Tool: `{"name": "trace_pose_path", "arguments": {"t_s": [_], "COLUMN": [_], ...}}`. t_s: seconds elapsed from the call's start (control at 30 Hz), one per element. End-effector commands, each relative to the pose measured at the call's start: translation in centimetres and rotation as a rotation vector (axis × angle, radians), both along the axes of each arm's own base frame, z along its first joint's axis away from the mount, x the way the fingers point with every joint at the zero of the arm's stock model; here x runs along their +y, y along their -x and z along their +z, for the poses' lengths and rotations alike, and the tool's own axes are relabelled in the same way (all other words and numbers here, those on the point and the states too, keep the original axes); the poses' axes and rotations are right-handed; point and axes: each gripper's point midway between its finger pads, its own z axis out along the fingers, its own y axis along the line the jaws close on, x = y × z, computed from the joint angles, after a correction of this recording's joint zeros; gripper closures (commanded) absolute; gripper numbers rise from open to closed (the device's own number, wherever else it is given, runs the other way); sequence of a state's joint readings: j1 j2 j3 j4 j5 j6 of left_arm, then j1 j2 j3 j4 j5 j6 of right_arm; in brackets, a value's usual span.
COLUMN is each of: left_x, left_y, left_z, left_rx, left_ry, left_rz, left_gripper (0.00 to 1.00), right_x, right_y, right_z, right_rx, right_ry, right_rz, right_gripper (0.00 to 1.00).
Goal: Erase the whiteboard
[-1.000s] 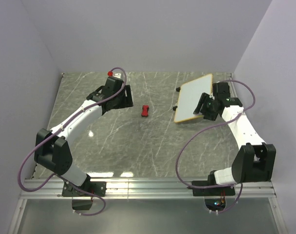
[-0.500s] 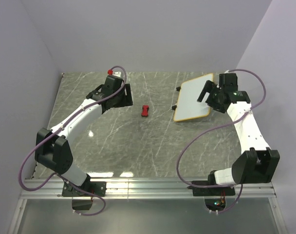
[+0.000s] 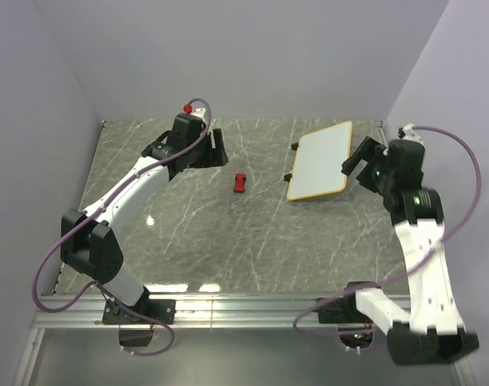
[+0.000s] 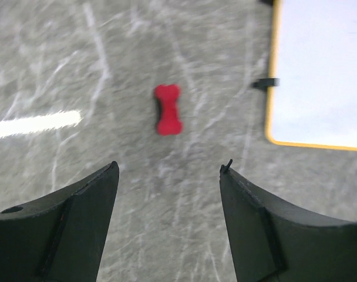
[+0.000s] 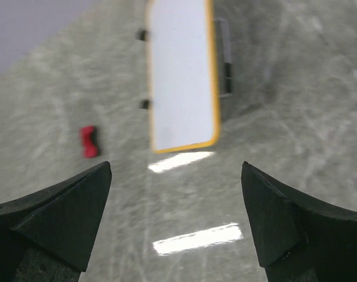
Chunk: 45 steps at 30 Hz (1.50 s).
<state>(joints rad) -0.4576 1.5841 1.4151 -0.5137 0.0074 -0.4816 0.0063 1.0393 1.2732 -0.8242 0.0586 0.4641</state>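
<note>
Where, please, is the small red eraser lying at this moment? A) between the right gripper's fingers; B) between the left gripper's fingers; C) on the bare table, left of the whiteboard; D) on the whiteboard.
C: the red eraser lies on the table, apart from the whiteboard and its yellow frame.

Laboratory robot test cell: a grey marble-patterned tabletop (image 3: 196,241) enclosed by plain pale lilac wall panels (image 3: 252,56); a silver aluminium mounting rail (image 3: 244,314) along the lower edge of the frame carries two white-and-black jointed arms, at left (image 3: 128,193) and at right (image 3: 425,249), trailing looped purple cables (image 3: 33,291)
</note>
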Motion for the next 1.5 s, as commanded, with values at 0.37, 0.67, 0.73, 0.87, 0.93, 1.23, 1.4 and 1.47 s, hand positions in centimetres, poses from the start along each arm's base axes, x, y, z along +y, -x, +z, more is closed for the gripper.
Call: {"name": "trace_pose_path", "arguments": {"t_s": [0.37,0.67,0.73,0.87,0.93,1.23,1.4,1.47], "left_x": [-5.3,-2.4,-1.9,-1.0,-0.5,0.4,0.5,0.5], "left_y": [3.0,3.5,3.6,3.7,3.9,4.4,4.6,4.6], "left_z": [14.5,14.8,15.2,15.9,16.1,17.6,18.4,18.4], "left_rx": [-0.355,-0.37,-0.38,-0.391,-0.39,-0.401,-0.403,-0.4], "left_ry": [0.369,0.293,0.279,0.254,0.243,0.226,0.226,0.227], "left_rz": [-0.336,-0.241,-0.22,-0.187,-0.168,-0.138,-0.14,-0.141], "left_gripper": [0.17,0.18,0.18,0.18,0.18,0.18,0.19,0.19], "right_x": [7.6,8.3,8.4,8.6,8.7,9.0,8.8,8.8], "right_y": [6.4,6.5,6.4,6.4,6.3,6.2,6.6,6.6], "right_z": [4.5,4.2,3.8,3.7,3.3,2.9,2.5,2.4], "right_rx": [-0.284,-0.326,-0.328,-0.345,-0.334,-0.334,-0.329,-0.326], "right_ry": [-0.331,-0.357,-0.372,-0.395,-0.406,-0.433,-0.415,-0.412], "right_rz": [0.302,0.341,0.344,0.345,0.34,0.336,0.326,0.325], "right_gripper": [0.0,0.0,0.0,0.0,0.0,0.0,0.0,0.0]}}
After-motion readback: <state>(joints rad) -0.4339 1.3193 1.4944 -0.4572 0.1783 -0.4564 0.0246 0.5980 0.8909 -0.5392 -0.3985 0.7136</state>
